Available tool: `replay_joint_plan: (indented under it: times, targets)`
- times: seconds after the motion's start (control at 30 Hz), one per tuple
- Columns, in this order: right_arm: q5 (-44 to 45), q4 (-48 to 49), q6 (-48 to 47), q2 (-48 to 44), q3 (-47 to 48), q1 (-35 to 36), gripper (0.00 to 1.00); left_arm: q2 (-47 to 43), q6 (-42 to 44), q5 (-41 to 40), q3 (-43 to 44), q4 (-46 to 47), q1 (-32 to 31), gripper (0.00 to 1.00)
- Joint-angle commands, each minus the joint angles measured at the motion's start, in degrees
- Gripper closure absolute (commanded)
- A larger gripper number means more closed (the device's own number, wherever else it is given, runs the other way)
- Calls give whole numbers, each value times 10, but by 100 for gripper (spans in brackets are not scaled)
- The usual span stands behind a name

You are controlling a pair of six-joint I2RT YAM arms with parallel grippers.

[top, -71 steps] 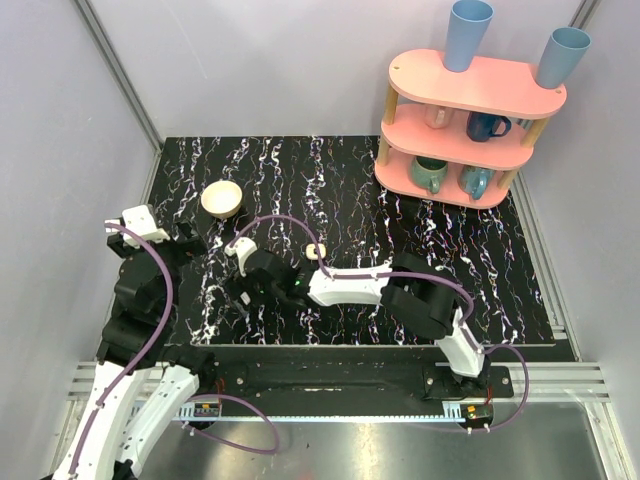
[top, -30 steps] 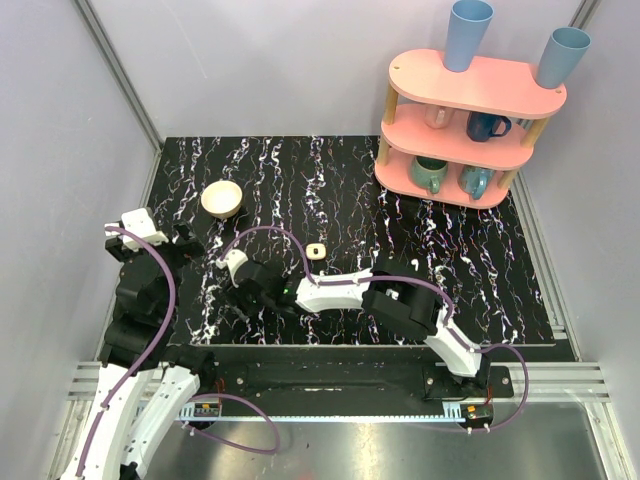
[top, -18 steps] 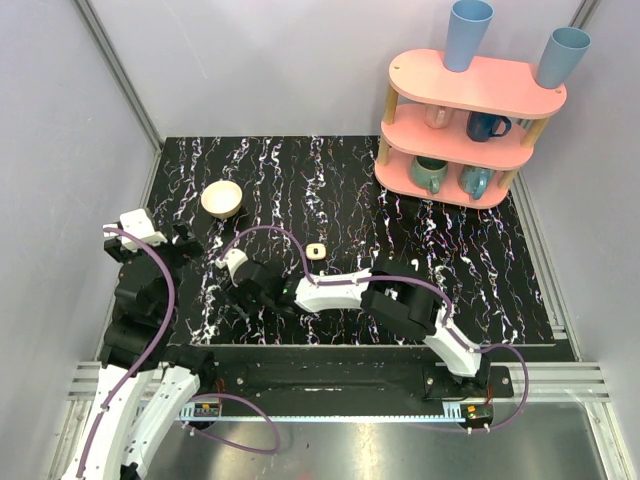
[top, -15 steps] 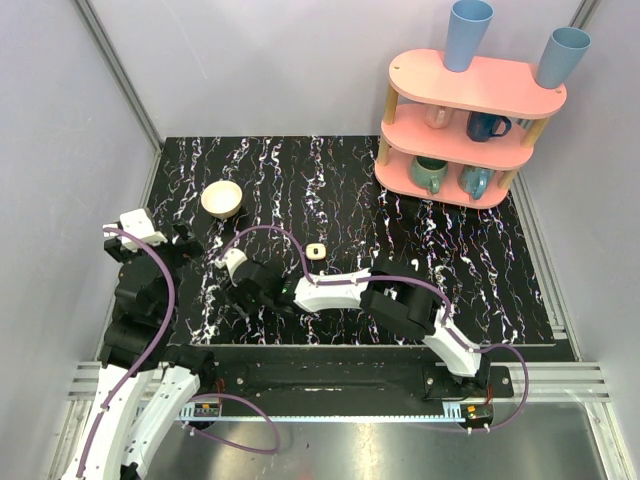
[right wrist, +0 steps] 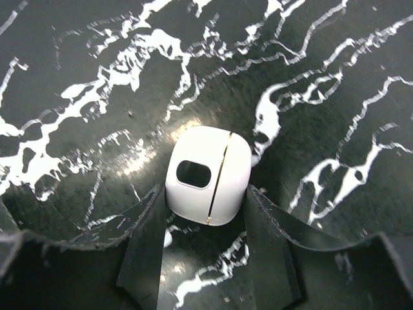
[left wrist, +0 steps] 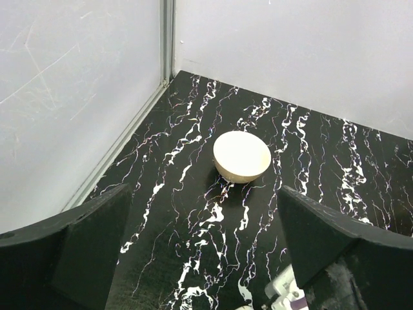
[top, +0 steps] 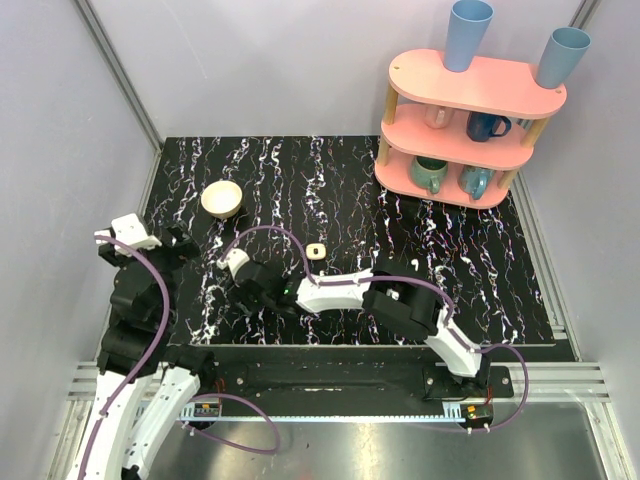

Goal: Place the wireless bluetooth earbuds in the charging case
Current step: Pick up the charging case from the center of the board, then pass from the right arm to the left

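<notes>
In the right wrist view the white rounded-square charging case, with a dark oval window and a thin seam, lies on the black marbled table. My right gripper has a black finger pressed against each side of it. A tiny white blob lies by the left finger; I cannot tell whether it is an earbud or a marble vein. From above, the right gripper hides the case. My left gripper hangs open over bare table at the left side.
A second small cream case lies behind the right forearm. A cream bowl sits at the back left. A pink three-tier shelf with mugs and blue cups stands at the back right. Grey walls enclose the table.
The right gripper's fingers have drawn in against the case. Earlier the right arm slid left. The left arm has shifted slightly left.
</notes>
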Motion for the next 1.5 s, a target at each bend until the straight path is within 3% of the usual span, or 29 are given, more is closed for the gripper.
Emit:
replay_joint_plan:
  times: [0.0,0.1,0.2,0.47,0.7,0.9,1.03,1.23,1.47]
  targets:
    - [42,-1,-31,-65,-38,2,73,-13,-7,-29,-5,26,3,1]
    - [44,18,-43,-111,-66,0,75,-20,-9,-38,-7,29,3,1]
    - [41,61,-61,-198,-118,0,84,-29,-11,-34,-13,39,3,1]
    - [-9,72,-141,-364,-212,0,84,-40,-17,34,-25,79,3,1]
    - [8,84,-251,-524,-301,-1,85,5,9,198,20,55,3,1]
    - [-11,22,-364,-594,-324,-1,87,17,3,365,12,116,3,1]
    - [-6,-3,-429,-620,-331,0,86,61,-9,548,20,152,3,1]
    - [9,-3,-487,-631,-338,-1,84,126,-16,744,40,162,3,1]
    - [37,38,-533,-635,-361,-1,84,145,-31,836,41,181,3,1]
